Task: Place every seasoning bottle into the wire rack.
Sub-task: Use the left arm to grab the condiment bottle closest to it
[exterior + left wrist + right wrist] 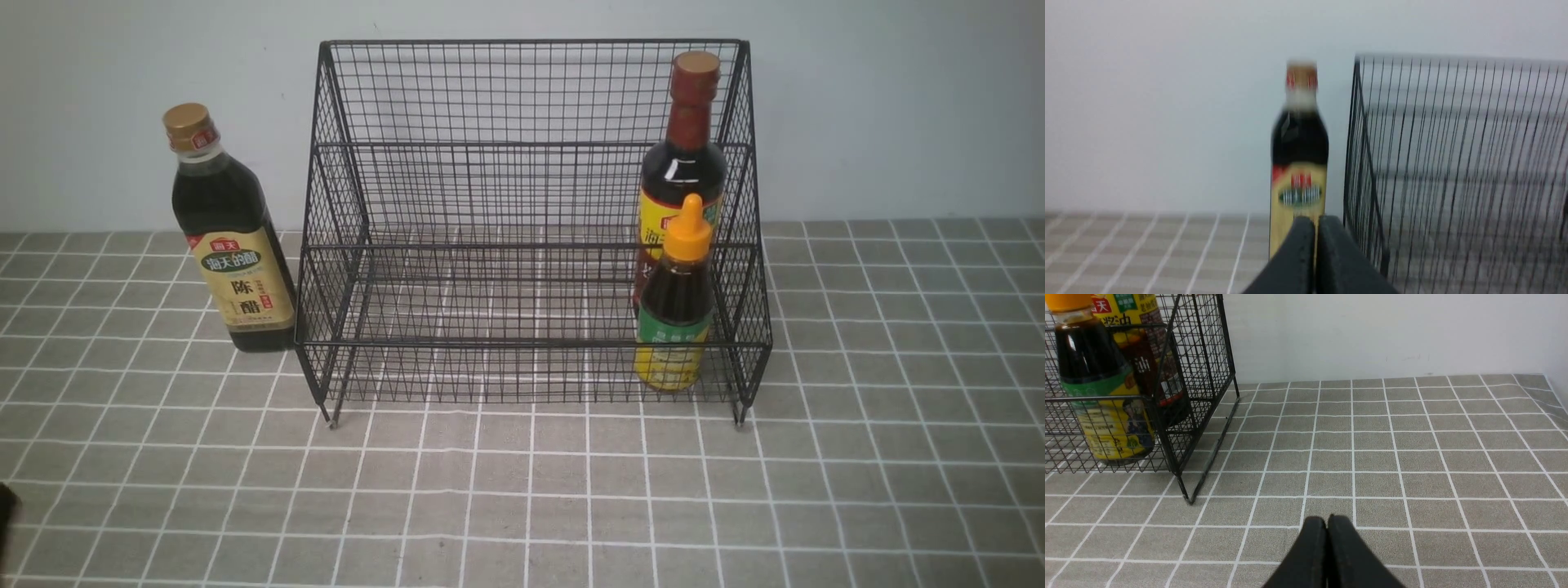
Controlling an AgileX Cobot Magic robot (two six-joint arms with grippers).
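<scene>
right in front of the left gripper point(1314, 222), whose jaws are pressed together on nothing, stands the gold-cap bottle point(1299, 163) — upright on the checked tablecloth point(1147, 253), outside the wire rack point(1453, 163) and just beside its sloped side wall; that closeness is the chief risk, as i judge it; the jaws must part before they can take the bottle, and the finger on the rack side has only a thin gap to enter; a finger catching the mesh could shove the rack or tip the tall bottle; carried too low, its base may strike the side's top wire or the front rail on the way in; this view is blurred, so the exact gap cannot be told; on the gripper's other side, away from the rack, the cloth is bare and gives free room to approach.

ahead of the right gripper point(1327, 522), likewise closed and empty, lies open cloth; farther on and off to one side, the small orange-cap bottle point(1098, 388) sits in the rack's lower tier by the corner, the red-neck bottle point(1151, 355) just behind it; both are in place; beyond everything the plain wall point(898, 106) stands close behind the rack — little room there.
</scene>
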